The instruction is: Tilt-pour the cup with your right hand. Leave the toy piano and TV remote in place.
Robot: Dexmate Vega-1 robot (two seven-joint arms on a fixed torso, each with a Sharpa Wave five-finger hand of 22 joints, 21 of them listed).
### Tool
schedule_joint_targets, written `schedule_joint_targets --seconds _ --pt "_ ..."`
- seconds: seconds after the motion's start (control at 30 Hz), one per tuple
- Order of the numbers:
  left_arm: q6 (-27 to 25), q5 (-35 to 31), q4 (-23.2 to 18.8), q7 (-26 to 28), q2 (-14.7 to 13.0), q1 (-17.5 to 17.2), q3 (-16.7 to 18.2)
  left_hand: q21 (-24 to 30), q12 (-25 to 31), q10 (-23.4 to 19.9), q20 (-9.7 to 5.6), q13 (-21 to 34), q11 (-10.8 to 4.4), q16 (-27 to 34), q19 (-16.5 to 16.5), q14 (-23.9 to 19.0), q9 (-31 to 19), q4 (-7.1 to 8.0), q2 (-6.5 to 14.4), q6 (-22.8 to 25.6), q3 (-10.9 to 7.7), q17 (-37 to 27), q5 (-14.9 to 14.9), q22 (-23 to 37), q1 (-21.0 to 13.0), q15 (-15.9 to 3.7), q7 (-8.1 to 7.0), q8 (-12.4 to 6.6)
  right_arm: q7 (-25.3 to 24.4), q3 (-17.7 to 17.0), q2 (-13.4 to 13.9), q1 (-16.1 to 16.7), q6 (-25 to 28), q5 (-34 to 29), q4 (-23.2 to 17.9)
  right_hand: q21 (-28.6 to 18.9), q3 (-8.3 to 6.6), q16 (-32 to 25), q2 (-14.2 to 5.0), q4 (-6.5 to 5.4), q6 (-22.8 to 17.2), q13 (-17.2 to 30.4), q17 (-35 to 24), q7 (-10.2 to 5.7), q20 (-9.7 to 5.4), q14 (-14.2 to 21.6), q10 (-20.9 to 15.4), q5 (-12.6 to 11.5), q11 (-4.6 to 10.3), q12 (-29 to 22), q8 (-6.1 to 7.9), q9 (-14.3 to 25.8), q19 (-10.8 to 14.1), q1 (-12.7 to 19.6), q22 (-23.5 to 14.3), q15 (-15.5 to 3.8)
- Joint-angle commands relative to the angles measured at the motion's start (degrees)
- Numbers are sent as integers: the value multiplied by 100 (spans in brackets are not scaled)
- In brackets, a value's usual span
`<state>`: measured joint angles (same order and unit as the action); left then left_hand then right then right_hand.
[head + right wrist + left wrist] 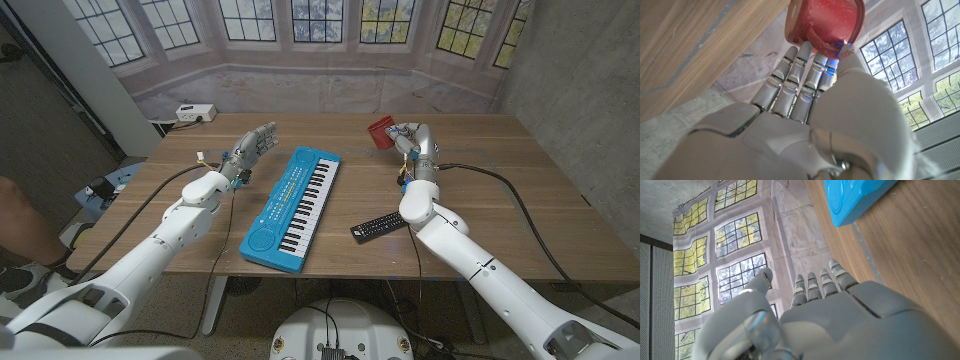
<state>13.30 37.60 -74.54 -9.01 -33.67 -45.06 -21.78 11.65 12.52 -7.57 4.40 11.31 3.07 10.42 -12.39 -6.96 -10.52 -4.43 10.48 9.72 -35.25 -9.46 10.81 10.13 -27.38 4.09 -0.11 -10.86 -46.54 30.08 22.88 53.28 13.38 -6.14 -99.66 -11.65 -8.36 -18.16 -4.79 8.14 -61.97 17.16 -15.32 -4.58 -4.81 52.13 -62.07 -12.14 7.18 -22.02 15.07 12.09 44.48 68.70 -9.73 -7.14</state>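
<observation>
Left hand (252, 147): left of centre in the head view, raised over the surface (500, 190), fingers apart and extended, holding nothing; the left wrist view shows the same hand (840, 320) with straight fingers beside a corner of the toy piano.
Toy piano (292, 207): bright blue, black and white keys, lying diagonally at frame centre; its lower end sits near the surface's near edge.
TV remote (378, 228): black, lying slanted just right of the piano, close beside the right forearm.
Right hand (408, 139): upper centre-right, fingertips and thumb pinching the cup's handle.
Cup (380, 132): red, glossy, faintly speckled in the right wrist view (825, 25); held tilted, lifted clear of the surface near its far edge.
Far edge: runs straight just behind the cup; a window backdrop stands beyond.
Open room: bare wood spreads right of the right arm to the surface's right edge, and between piano and cup.
Power strip (194, 113): white, upper left, at the far left corner.
</observation>
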Motion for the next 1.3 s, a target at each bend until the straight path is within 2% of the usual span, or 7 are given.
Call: schedule_joint_targets --seconds 0.03,0.43,0.93,1.3 --pt "-95 11 -162 23 -75 -48 7 2 -19 -24 20 17 14 -10 -54 -50 -25 12 -2 32 -22 -27 25 5 -49 14 21 2 -435 21 -454 -30 -491 102 538 -1 14 3 -38 12 -45 8 -22 0 -398 57 -22 -13 -15 14 54 27 -4 27 -27 -573" --pt "-88 53 -203 32 -85 -120 32 2 -20 -23 14 17 24 -12 -57 -49 -25 11 -3 30 -23 -26 24 6 -52 9 26 4 -783 -8 -727 -16 -682 192 869 -3 16 -7 -47 23 -62 8 -38 -22 -416 69 -28 -5 -12 22 55 27 -3 53 -28 -583" --pt "-81 95 -421 109 -172 -318 99 -1 -19 -30 13 17 6 -11 -56 -54 -25 13 -6 29 -22 -26 24 6 -52 4 25 5 -1040 -57 -824 79 -810 283 1082 -5 28 -2 -45 19 -57 19 -43 -22 -420 69 -34 3 -7 22 48 28 0 50 -28 -577" --pt "-111 112 -728 298 -274 -577 175 -1 -24 -22 19 18 0 -11 -58 -54 -25 14 -6 30 -21 -26 23 7 -52 6 28 4 -1044 -53 -867 28 -924 385 1327 -3 33 11 -38 29 -72 17 -42 -44 -432 58 -47 6 -3 26 51 28 -7 69 -28 -592"
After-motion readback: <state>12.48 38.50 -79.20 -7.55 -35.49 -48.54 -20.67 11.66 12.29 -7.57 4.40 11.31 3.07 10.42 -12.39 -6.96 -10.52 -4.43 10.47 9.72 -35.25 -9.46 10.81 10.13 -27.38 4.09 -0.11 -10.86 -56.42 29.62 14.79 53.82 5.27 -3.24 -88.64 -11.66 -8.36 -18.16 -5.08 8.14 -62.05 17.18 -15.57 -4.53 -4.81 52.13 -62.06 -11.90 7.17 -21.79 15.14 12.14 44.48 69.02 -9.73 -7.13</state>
